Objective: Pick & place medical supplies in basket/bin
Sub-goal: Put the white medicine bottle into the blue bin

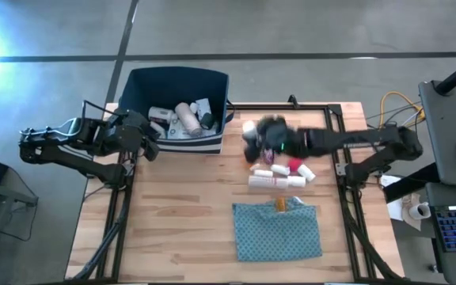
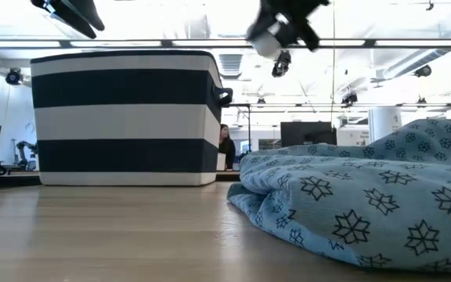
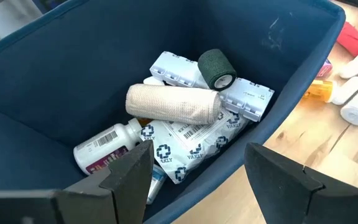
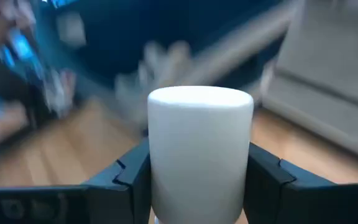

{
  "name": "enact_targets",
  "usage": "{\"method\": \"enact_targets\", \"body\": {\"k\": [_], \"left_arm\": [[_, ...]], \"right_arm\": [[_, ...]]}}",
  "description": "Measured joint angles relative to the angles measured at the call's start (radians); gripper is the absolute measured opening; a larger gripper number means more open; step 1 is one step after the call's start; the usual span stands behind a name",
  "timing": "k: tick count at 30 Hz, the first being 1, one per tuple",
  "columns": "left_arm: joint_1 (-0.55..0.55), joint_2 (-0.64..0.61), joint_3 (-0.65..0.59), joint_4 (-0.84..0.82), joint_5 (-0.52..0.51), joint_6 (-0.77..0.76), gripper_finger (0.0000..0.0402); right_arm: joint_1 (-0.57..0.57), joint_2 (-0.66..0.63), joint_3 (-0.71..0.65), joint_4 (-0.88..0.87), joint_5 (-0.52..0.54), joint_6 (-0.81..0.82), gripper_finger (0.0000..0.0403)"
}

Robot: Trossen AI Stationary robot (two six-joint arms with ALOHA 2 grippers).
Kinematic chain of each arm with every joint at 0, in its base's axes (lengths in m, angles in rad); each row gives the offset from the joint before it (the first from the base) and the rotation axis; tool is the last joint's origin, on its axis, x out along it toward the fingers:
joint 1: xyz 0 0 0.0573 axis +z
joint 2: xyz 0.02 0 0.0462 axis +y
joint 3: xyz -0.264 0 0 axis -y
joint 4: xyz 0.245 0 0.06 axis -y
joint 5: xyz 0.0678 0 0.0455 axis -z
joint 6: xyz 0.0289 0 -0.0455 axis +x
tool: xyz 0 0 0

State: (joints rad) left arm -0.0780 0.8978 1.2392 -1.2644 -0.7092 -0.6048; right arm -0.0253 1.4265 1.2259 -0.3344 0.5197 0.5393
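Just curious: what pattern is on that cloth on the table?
Teal cloth with dark snowflake-like motifs; clearest in the low view.

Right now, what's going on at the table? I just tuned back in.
The right gripper is clamped on a white bottle, held above the table between the remaining supplies and the navy bin. The bin already holds several items, including a gauze roll, a dark wrap roll and white packets. The left gripper hangs open at the bin's rim, holding nothing. A teal cloth lies at the table's near side.
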Motion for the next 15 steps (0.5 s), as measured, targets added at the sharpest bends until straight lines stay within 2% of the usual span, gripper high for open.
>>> {"method": "enact_targets", "body": {"k": [2, 4, 6, 11, 15], "left_arm": [[0.0, 0.0, 0.0, 0.001, 0.0, 0.0, 0.023], [0.0, 0.0, 0.0, 0.006, 0.0, 0.0, 0.023], [0.0, 0.0, 0.0, 0.008, 0.0, 0.0, 0.023], [0.0, 0.0, 0.001, 0.008, 0.0, -0.039, 0.023], [0.0, 0.0, 0.001, 0.006, 0.0, -0.091, 0.023]], "right_arm": [[-0.061, 0.031, 0.059, 0.102, -0.027, -0.051, 0.0167], [-0.119, 0.094, 0.142, 0.199, -0.107, -0.092, 0.0168], [-0.168, 0.191, 0.251, 0.215, -0.189, -0.123, 0.0168], [-0.278, 0.454, 0.566, 0.135, -0.414, -0.137, 0.0178], [-0.326, 0.635, 0.82, 0.003, -0.578, -0.139, 0.0209]]}}
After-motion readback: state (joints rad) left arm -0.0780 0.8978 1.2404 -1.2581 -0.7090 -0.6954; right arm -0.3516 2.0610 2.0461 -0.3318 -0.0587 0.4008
